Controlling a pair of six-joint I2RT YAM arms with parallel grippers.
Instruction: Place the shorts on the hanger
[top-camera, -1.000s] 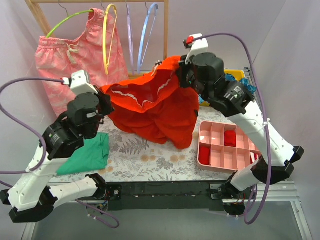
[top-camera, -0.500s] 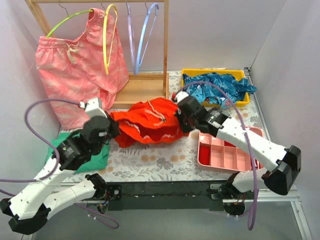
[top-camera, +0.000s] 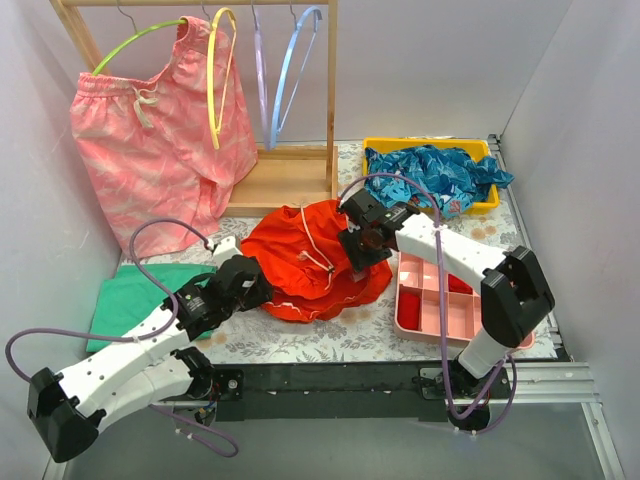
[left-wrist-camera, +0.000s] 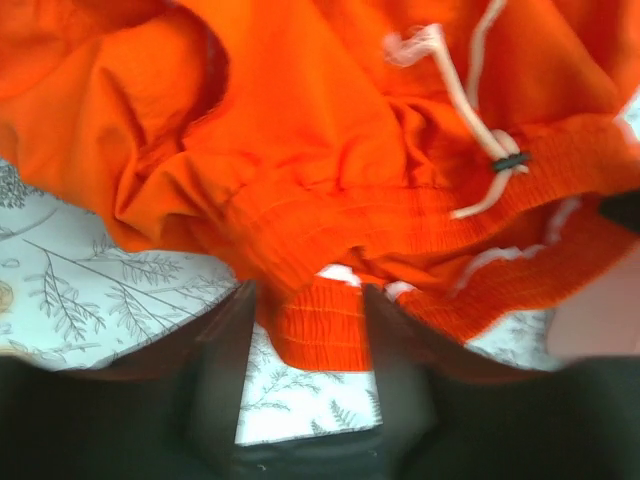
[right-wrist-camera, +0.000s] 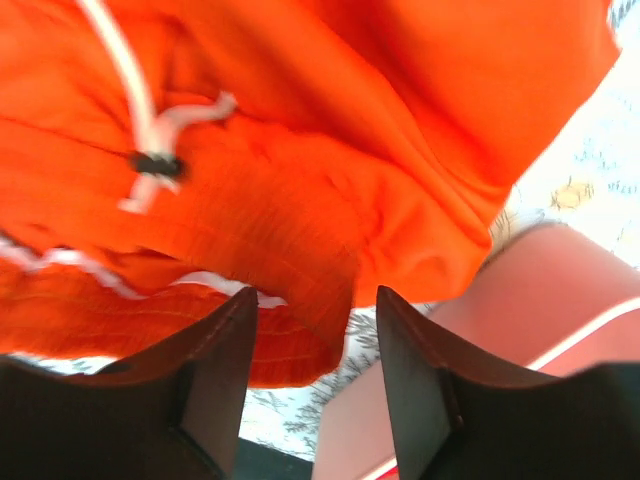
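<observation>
Since the frame half a second back, when the shorts were stretched off the table between both grippers, the cloth has dropped. The shorts (top-camera: 305, 262) now lie in a rumpled heap on the flowered table (top-camera: 310, 338), right edge just beside the pink tray (top-camera: 437, 312). Both arms sit lower and closer together than before.

Left arm: laid low and long over the table, left gripper (top-camera: 256, 290) at the heap's near-left edge. Right arm: elbow raised over the tray, forearm reaching left, right gripper (top-camera: 357, 257) tipped down onto the heap's right side.

Left wrist view: fingers (left-wrist-camera: 225, 370) spread wide, with the ribbed waistband lying loose in the gap and not pinched. The white drawstring (left-wrist-camera: 470, 110) lies beyond the tips. Right wrist view: fingers (right-wrist-camera: 420, 390) likewise apart, with a fold of orange cloth partly in the gap and the tray just to the right.

The yellow hanger (top-camera: 213, 80) hangs on the wooden rack (top-camera: 331, 90) at the back left, well apart from the shorts and both grippers.
</observation>
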